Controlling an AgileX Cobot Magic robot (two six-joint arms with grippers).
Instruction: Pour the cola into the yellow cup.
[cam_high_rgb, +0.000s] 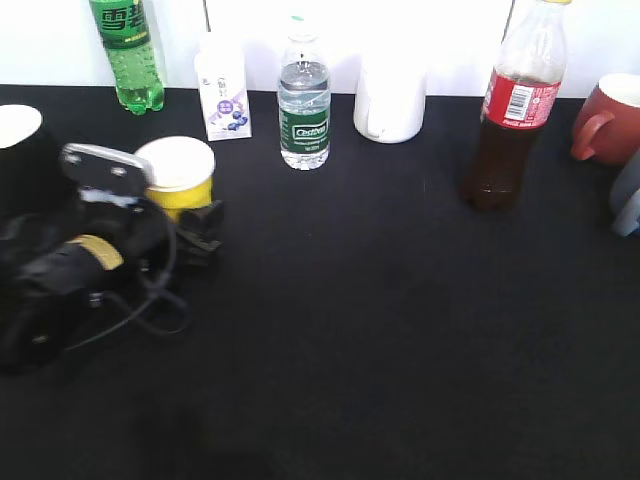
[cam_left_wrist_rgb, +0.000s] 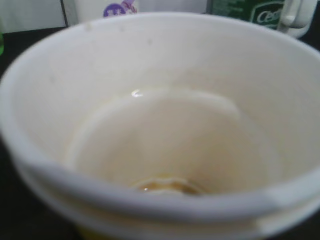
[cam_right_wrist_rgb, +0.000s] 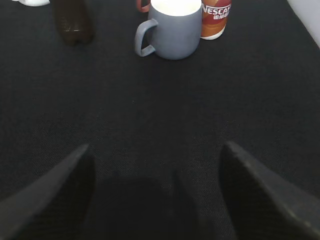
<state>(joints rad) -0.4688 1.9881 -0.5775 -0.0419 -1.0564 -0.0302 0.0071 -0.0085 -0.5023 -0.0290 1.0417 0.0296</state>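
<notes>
Left wrist view, tapered yellow cup (cam_left_wrist_rgb: 165, 135) glossy white inside, left hand (cam_high_rgb: 200, 228) unclear, right hand (cam_right_wrist_rgb: 155, 175) wide

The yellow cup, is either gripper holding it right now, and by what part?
Cannot tell for the left gripper: it sits against the yellow cup, its fingers unclear. The right gripper is open over bare table, holding nothing.

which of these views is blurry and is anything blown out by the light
Left wrist view: the yellow cup fills the frame, too close, soft all over. Exterior view: the back wall is blown out white, washing out the white mug. Right wrist view: sharpest at the grey mug, whose inside glares white; fingertips are dark.
</notes>
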